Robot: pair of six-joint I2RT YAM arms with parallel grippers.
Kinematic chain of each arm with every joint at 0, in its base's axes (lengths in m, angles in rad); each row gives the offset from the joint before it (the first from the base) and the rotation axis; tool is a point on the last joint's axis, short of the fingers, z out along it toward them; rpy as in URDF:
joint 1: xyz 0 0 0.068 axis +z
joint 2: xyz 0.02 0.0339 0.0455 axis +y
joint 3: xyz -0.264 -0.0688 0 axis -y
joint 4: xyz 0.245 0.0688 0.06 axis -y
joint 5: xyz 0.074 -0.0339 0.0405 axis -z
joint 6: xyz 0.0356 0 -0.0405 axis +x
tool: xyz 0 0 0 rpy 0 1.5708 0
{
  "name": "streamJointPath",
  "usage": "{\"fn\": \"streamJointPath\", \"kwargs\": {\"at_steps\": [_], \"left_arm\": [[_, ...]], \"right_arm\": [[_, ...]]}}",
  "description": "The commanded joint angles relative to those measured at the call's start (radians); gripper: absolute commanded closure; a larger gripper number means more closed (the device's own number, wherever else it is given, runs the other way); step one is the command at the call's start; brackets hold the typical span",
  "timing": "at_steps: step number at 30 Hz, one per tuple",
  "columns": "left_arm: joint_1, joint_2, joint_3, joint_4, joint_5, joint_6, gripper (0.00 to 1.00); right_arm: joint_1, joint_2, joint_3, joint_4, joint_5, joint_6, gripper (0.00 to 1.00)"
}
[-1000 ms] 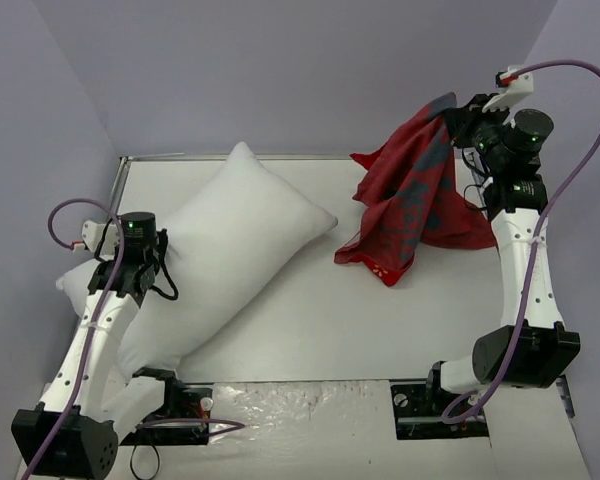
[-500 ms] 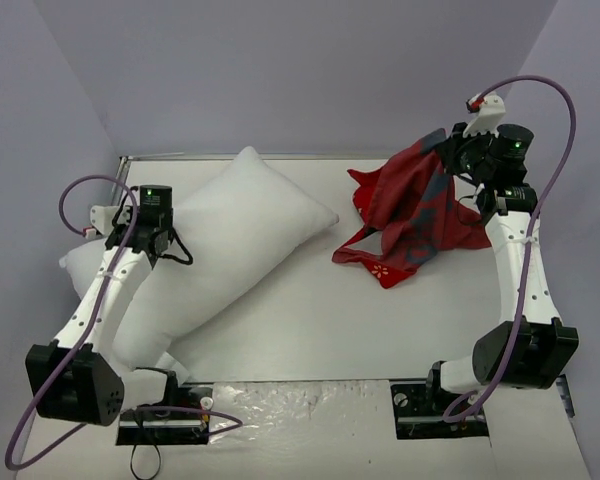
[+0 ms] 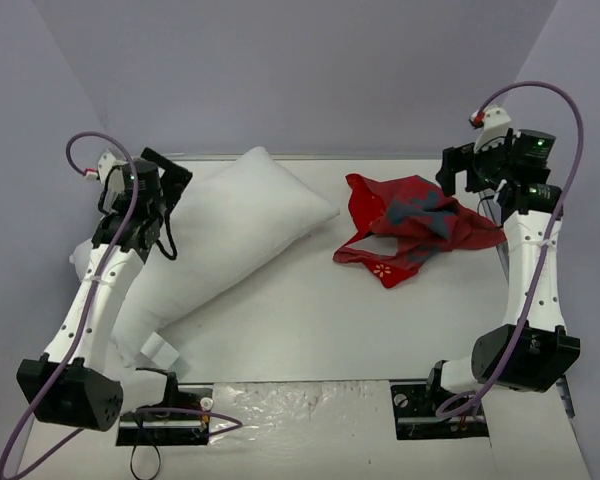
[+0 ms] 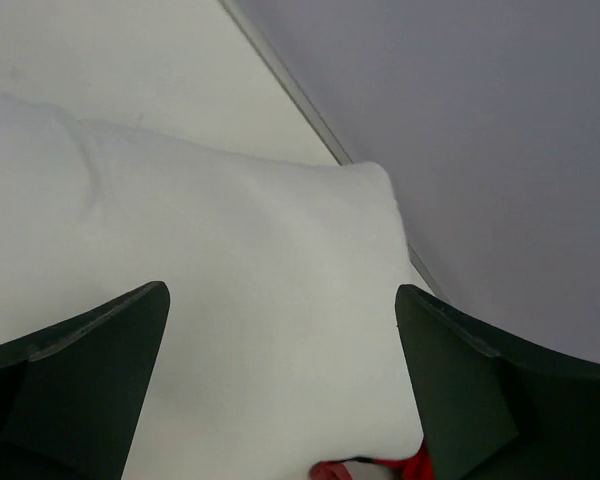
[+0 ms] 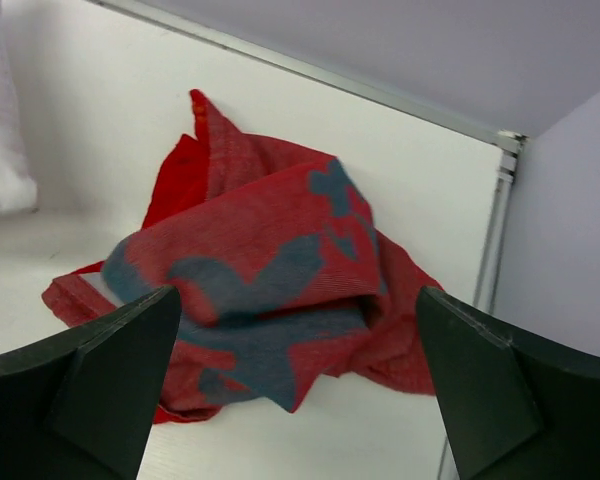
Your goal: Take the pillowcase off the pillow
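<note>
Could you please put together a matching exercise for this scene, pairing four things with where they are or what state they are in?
Column one:
1. pillowcase
2. pillow
3. left gripper
4. right gripper

Column two:
A. open, above something white
B. lying bare on the left side
C. open, above something red
D. crumpled in a heap on the right side

Pairs: 1-D, 2-B, 3-A, 4-C
</note>
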Motion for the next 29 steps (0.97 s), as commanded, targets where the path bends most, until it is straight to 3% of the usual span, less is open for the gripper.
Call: {"fn": "streamJointPath", "kwargs": {"at_steps": [1,5,9,16,19,25,29], "left_arm": [[-0.008,-0.082,0.114,0.051,0.202,0.347,0.03],[-0.024,-0.161,0.176,-0.035,0.345,0.53,0.06],[-0.095,-0.237,0.138,-0.072,0.453,0.651,0.06],[-0.405,-0.393,0.002,-0.15,0.315,0.728,0.06],[-0.467,-0.428,-0.03,-0.178,0.229,0.756,0.06],[-0.482,-0.399,-0.029,-0.203,0.217,0.791,0.06],[-0.485,-0.393,-0.047,-0.173,0.218,0.806,0.06]], "right_arm": [[-0.09,-0.018,0.11,-0.125,-0.071,-0.014,0.0],[-0.134,-0.031,0.079,-0.183,-0.054,0.011,0.0],[-0.151,-0.093,0.009,-0.193,-0.074,-0.007,0.0],[-0.151,-0.126,-0.035,-0.207,0.032,0.08,0.0],[-0.151,-0.135,-0.044,-0.204,0.113,0.128,0.0],[-0.154,-0.158,-0.033,-0.172,0.195,0.188,0.0],[-0.154,-0.155,-0.041,-0.157,0.131,0.151,0.0]]}}
